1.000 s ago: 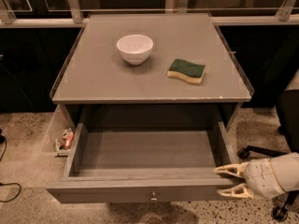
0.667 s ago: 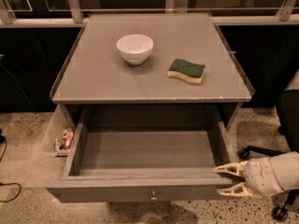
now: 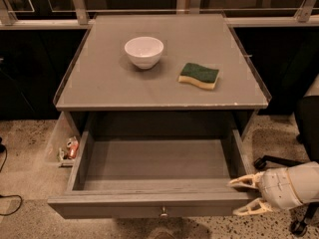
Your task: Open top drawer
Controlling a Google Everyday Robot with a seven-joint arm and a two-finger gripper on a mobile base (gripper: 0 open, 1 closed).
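Note:
The top drawer (image 3: 149,204) is pulled far out from under the grey counter. Its flat grey front faces me with a small round metal knob (image 3: 163,213) at the bottom middle. Its grey inside (image 3: 157,158) holds nothing that I can see. My gripper (image 3: 242,197) is at the drawer's front right corner, coming in from the right. Its two pale fingers are spread apart, one near the top of the drawer's front edge and one lower beside the front. It holds nothing. The two narrower drawers are out of view.
A white bowl (image 3: 143,51) and a green and yellow sponge (image 3: 199,75) sit on the grey counter top (image 3: 114,86). Small items (image 3: 70,150) lie in a clear side bin on the left. A black chair base (image 3: 279,163) stands on the speckled floor at the right.

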